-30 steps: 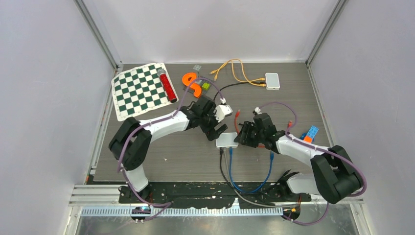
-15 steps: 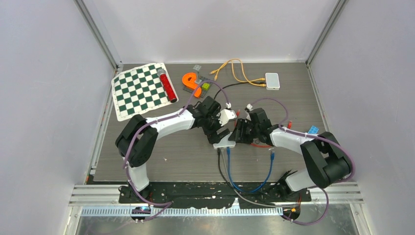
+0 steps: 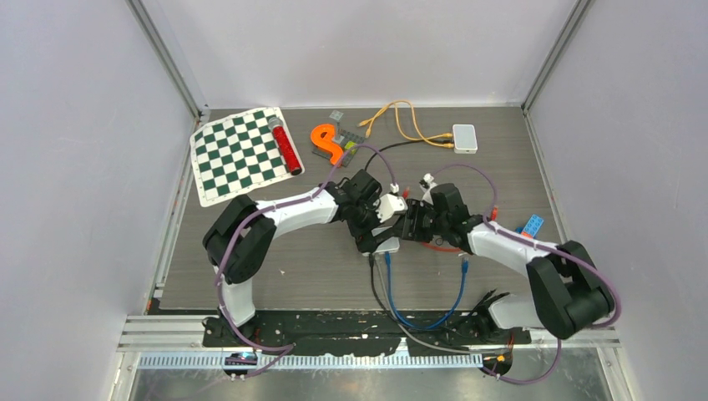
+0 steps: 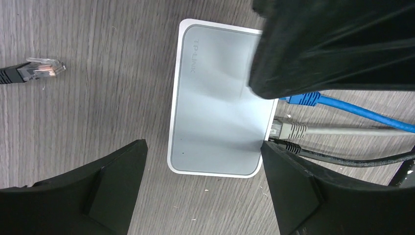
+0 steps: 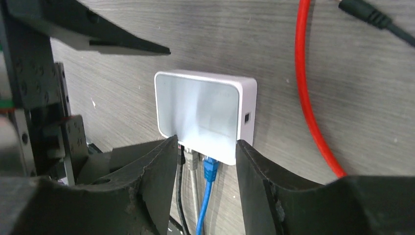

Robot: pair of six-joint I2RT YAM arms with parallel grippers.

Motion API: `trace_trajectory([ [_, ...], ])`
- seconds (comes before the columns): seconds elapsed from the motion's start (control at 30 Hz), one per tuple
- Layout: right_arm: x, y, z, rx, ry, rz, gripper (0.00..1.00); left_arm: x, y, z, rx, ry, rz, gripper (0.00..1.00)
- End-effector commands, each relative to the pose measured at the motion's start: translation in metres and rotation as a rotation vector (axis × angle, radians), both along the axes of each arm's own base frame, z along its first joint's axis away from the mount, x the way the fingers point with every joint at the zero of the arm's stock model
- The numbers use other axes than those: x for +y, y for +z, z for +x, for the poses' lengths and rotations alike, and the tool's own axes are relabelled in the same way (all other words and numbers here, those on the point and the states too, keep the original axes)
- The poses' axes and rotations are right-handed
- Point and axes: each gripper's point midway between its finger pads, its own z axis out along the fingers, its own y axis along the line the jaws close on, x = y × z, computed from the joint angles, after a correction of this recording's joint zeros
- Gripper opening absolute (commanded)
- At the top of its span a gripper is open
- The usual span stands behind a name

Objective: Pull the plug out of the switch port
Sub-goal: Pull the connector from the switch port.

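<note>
The left gripper [image 4: 203, 147] has its jaws wide apart, one on each side of the white switch [image 4: 220, 112], at the end away from the logo. The finger on the closed side stands clear of the switch. The other finger sits at the corner by the ports, and I cannot tell whether it touches.

The right gripper [image 5: 205, 147] also has its jaws apart. In its wrist view they frame the port end of the switch [image 5: 205, 107], with the plugs between them. They hold nothing that I can see, though the fingers look very close to the switch's sides.

Three plugs are seated side by side in the ports: a blue plug [image 5: 210, 169], a grey plug [image 5: 193, 161] and a black plug [image 5: 182, 156]. Their cables run toward the near edge of the worktop [image 3: 292, 267].

From above, the two grippers meet over the switch [image 3: 386, 245] at mid-worktop, the left gripper [image 3: 371, 230] just beside the right gripper [image 3: 409, 227].

Near the switch lie a loose black cable end [image 4: 34, 71] with a clear plug and a red cable [image 5: 306, 88]. Farther off are a green checked mat [image 3: 238, 154] with a red tube [image 3: 285, 146] on its edge, an orange piece [image 3: 327, 142], a second white box [image 3: 464, 138] with a yellow cable [image 3: 401, 121], and a blue brick [image 3: 528, 225].
</note>
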Motion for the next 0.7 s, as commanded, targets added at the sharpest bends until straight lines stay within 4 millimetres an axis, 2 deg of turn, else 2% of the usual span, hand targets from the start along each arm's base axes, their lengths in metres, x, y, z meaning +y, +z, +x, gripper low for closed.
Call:
trace_trajectory([
  [0.0, -0.004, 0.012, -0.010, -0.035, -0.043, 0.055, 0.54, -0.007, 0.004, 0.000, -0.002, -0.027, -0.009, 0.91],
  [0.23, -0.003, 0.002, -0.031, 0.033, -0.081, 0.148, 0.53, -0.004, 0.000, -0.001, -0.002, -0.028, 0.016, 0.88],
  [0.3, -0.002, -0.002, -0.035, 0.052, -0.081, 0.162, 0.53, -0.005, 0.004, -0.001, -0.011, -0.027, 0.003, 0.90],
  [0.33, -0.002, -0.006, -0.038, 0.067, -0.079, 0.161, 0.53, -0.006, 0.007, 0.000, -0.022, -0.026, -0.009, 0.96],
  [0.4, 0.000, -0.008, -0.039, 0.081, -0.074, 0.176, 0.53, -0.006, 0.011, 0.002, -0.038, -0.019, -0.012, 1.00],
  [0.67, 0.008, -0.011, -0.042, 0.104, -0.054, 0.221, 0.54, -0.005, 0.015, 0.004, -0.052, -0.023, -0.003, 1.00],
])
